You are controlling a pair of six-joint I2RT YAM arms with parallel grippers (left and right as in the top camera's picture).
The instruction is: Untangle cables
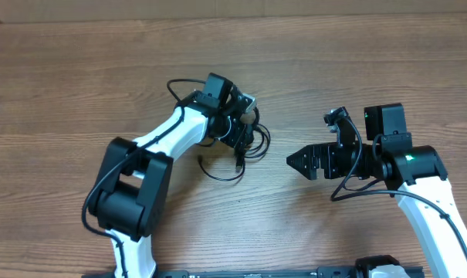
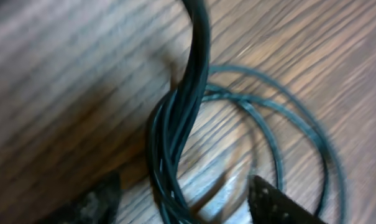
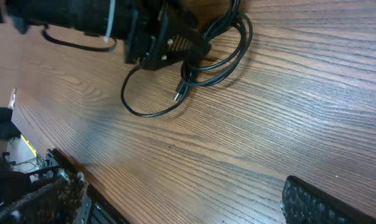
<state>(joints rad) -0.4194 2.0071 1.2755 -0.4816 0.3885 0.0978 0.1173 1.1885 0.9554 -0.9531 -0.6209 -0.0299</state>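
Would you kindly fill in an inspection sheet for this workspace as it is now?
Surface: wood-grain table.
Job's things: cables, thin black cords looped together in one pile; one plug end lies on the wood.
Clutter: nothing seen.
Grippers: left gripper open, straddling the bundle; right gripper open, apart from it.
Cables: black arm wires run along both arms.
Surroundings: dark rail along the table's near edge.
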